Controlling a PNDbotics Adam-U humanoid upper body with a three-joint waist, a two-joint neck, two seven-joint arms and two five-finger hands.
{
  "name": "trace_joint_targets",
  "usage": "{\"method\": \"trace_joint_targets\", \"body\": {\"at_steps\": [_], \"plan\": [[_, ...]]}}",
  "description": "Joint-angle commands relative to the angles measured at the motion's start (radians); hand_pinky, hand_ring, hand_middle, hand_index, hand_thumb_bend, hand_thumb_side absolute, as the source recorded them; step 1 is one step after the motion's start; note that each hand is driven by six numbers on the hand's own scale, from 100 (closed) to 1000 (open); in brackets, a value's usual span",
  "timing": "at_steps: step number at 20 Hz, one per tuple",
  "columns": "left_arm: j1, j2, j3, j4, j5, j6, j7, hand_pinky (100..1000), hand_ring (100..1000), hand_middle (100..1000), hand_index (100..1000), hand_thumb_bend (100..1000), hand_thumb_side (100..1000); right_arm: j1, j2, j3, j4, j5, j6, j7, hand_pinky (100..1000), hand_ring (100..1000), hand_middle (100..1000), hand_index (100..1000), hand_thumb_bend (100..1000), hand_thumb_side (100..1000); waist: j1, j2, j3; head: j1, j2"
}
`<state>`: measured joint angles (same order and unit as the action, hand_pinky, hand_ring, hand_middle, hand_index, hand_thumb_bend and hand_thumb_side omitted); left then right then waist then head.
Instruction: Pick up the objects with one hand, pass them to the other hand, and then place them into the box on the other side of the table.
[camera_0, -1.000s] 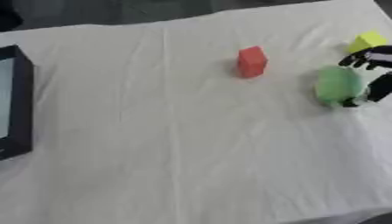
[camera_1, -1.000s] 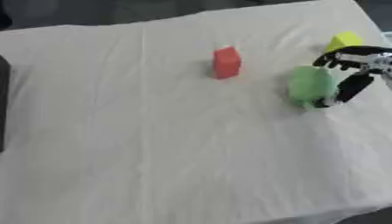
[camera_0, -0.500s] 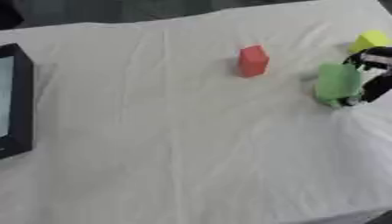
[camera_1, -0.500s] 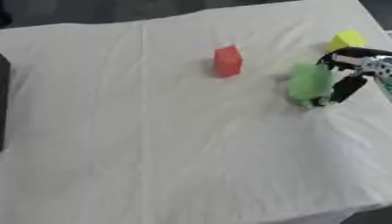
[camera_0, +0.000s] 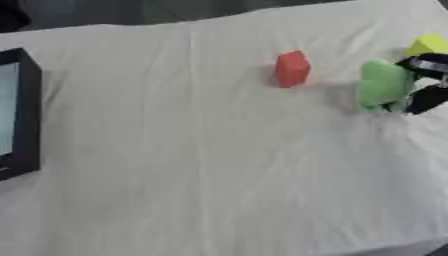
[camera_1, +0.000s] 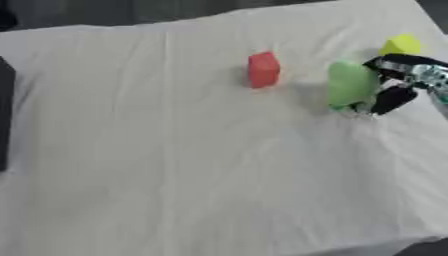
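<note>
Left of the fingers (camera_1: 390, 99) the green block (camera_1: 350, 84) is touching them, the red block (camera_1: 262, 69) farther left; a yellow block (camera_1: 401, 45) sits just behind. Bare worktop (camera_1: 210, 175) lies in front.

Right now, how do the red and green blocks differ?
The red block stands alone mid-table; the green block sits at the right hand, whose fingers curl round it. Green looks larger and rounder, red boxier. Only the red one rests on the white cloth.
</note>
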<state>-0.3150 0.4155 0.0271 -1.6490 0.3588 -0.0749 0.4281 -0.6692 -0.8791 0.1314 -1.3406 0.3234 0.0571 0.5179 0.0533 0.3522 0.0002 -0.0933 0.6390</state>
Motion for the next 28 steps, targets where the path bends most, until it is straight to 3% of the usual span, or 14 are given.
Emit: {"method": "trace_joint_targets", "body": {"at_steps": [1,6,12,20,28], "plan": [[-0.006,0.031,0.001,-0.018,-0.009,0.001,-0.001,731,687,689,837,579,549,0.000,-0.060,-0.026,-0.070,-0.037,0.018,0.007,827,806,665,701,178,163,-0.005,-0.029,-0.001,0.010,-0.013],[-0.009,0.032,-0.004,-0.020,-0.011,0.004,-0.002,731,685,684,834,577,548,0.017,-0.063,-0.044,-0.145,-0.096,0.035,-0.009,815,793,648,696,149,159,-0.007,-0.036,-0.001,0.030,-0.023],[-0.043,0.054,-0.023,-0.053,-0.073,0.025,-0.021,730,684,684,833,578,536,0.063,-0.030,-0.034,-0.327,-0.178,0.069,-0.076,804,782,637,697,117,175,-0.004,-0.042,0.003,0.052,-0.024],[-0.126,0.106,-0.078,-0.152,-0.185,0.093,-0.101,735,689,684,827,582,503,0.074,0.063,0.027,-0.459,-0.242,0.134,-0.117,793,782,630,702,100,218,-0.001,-0.056,0.012,0.046,-0.011],[-0.264,0.161,-0.154,-0.230,-0.305,0.178,-0.209,740,694,682,817,581,472,0.064,0.161,0.110,-0.517,-0.233,0.175,-0.143,788,784,629,704,100,220,0.003,-0.069,0.020,0.043,0.011]]}}
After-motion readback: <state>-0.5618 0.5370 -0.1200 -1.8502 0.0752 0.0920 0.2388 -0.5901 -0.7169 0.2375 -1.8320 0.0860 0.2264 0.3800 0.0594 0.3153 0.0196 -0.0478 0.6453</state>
